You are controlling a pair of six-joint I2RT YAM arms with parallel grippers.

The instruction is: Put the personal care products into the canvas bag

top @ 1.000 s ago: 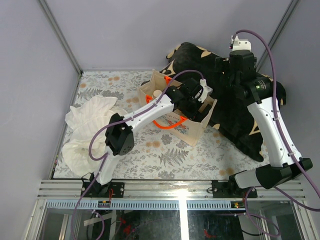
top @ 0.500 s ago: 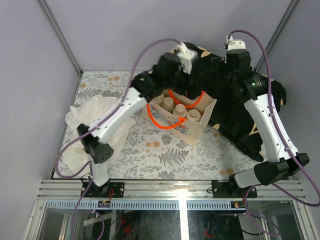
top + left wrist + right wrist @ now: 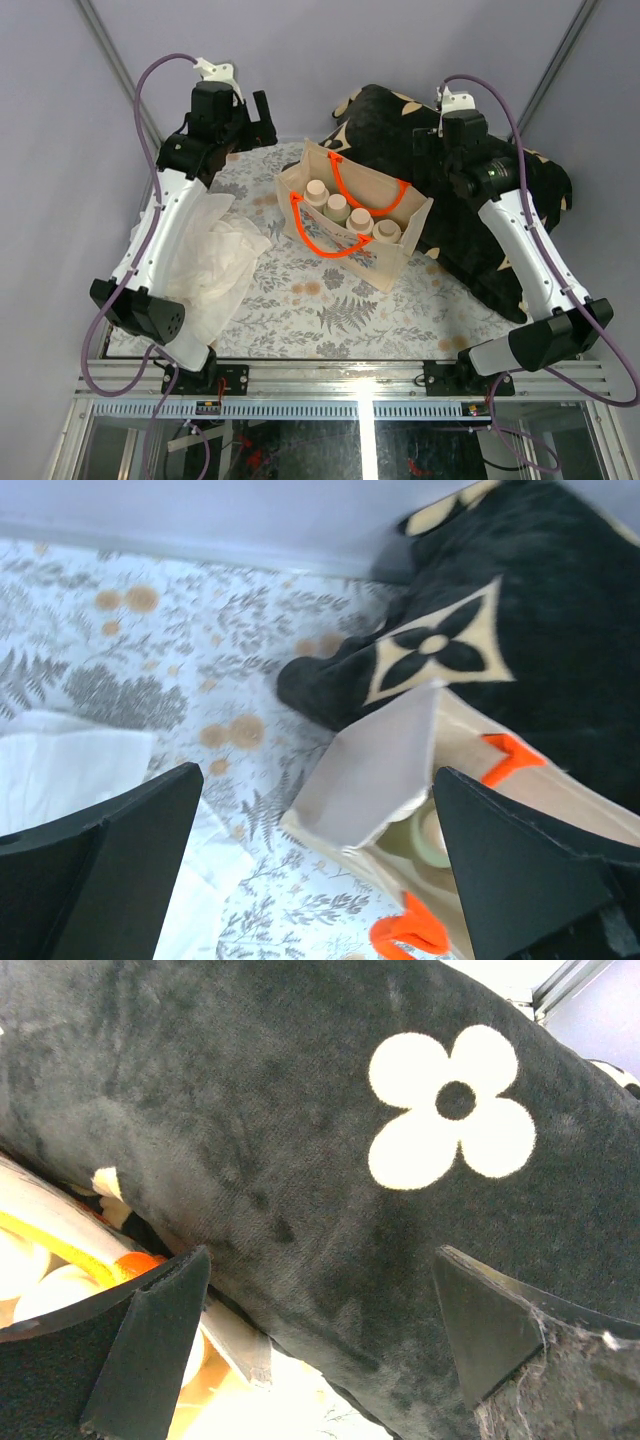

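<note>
The beige canvas bag [image 3: 398, 262] with orange loop handles stands upright mid-table. Several cream-capped bottles [image 3: 337, 206] stand in a row inside it. My left gripper [image 3: 262, 118] is open and empty, raised at the back left, well away from the bag. In the left wrist view [image 3: 320, 880] it looks down on the bag's near corner [image 3: 385, 775] and one pale green bottle [image 3: 432, 838] inside. My right gripper [image 3: 428, 152] is open and empty over the black cloth, just behind the bag's right end. In the right wrist view [image 3: 315, 1350] the bag's rim [image 3: 235, 1345] and cream caps [image 3: 25, 1265] show at lower left.
A black cloth with tan flower marks [image 3: 490, 235] lies heaped behind and to the right of the bag, and shows in the left wrist view [image 3: 500, 610] and the right wrist view [image 3: 330, 1160]. A thin white plastic bag [image 3: 215, 260] lies crumpled at the left. Grey walls enclose the fern-print table [image 3: 330, 310].
My left arm has lifted out of the bag and swung up to the back left corner, jaws empty. The bottles now show in the bag. The right arm shifted slightly.
</note>
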